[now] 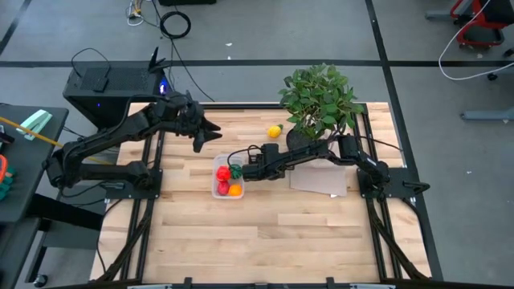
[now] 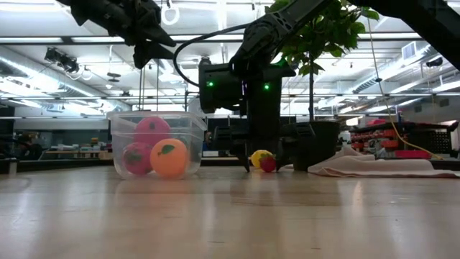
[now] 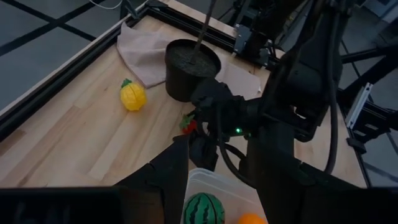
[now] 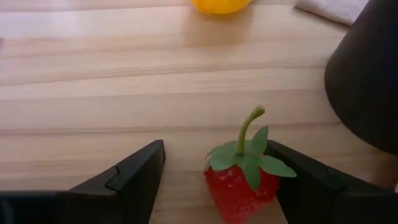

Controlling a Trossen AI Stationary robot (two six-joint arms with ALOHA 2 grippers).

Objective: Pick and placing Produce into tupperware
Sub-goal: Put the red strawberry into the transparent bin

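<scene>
Here the right gripper is sitting low over the wooden table, just beside the tupperware, with its fingers spread wide on either side of a strawberry. One finger is looking close against the berry while the other is standing apart, so nothing is being squeezed yet; the wide stance is probably there to let the fruit sit between the pads before closing. The tupperware is resting near the table's middle and is already holding a watermelon, an orange and red fruit. A yellow pineapple is lying farther off, near the potted plant. The left gripper is hovering above the table behind the tupperware, fingers apart and holding nothing, likely keeping clear.
</scene>
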